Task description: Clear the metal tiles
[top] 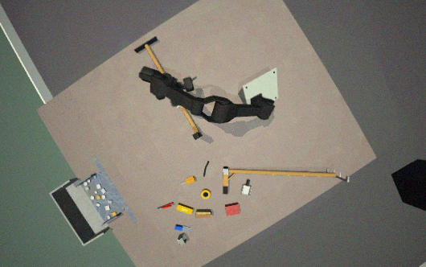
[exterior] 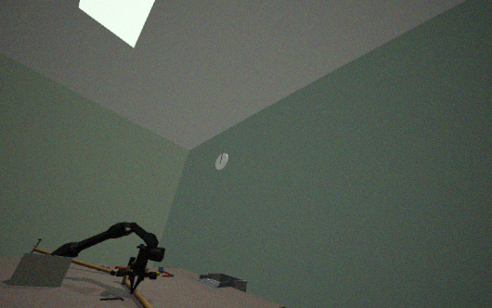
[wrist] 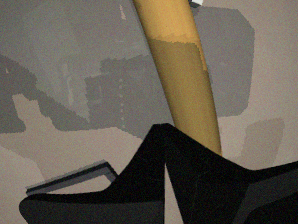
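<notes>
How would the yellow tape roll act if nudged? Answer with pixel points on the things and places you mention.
The yellow tape roll (top: 206,195) shows its round face and dark center upward, so it probably lies flat and would slide rather than roll. Stood on its rim, that round outline would likely let it roll.

Top: high above the gripper (top: 177,82) (exterior: 133,291) (wrist: 165,145), facing down
Exterior: low, farther off, facing across it
Wrist: close behind its fingertips
Top and exterior: both include it
</notes>
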Controlling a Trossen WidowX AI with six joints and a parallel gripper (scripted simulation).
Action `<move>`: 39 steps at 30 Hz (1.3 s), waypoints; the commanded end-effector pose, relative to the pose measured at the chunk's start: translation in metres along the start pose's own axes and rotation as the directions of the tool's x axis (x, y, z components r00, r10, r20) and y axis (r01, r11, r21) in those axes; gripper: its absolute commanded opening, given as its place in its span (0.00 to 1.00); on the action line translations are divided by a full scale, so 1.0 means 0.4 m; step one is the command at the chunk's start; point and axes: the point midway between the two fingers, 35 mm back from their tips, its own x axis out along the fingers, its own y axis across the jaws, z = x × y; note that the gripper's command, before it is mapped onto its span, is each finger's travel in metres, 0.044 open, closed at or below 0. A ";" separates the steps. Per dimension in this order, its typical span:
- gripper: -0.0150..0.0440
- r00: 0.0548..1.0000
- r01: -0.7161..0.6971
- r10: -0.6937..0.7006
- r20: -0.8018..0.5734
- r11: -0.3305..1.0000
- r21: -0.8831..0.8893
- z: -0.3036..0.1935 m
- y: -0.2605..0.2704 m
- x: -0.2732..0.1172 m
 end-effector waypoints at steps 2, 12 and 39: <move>0.25 1.000 0.000 0.000 0.000 1.000 0.000 0.000 -0.002 -0.001; 0.25 1.000 0.016 -0.016 0.014 1.000 0.000 -0.004 -0.008 -0.082; 0.25 0.998 0.049 -0.054 0.039 0.992 0.117 -0.005 0.016 -0.256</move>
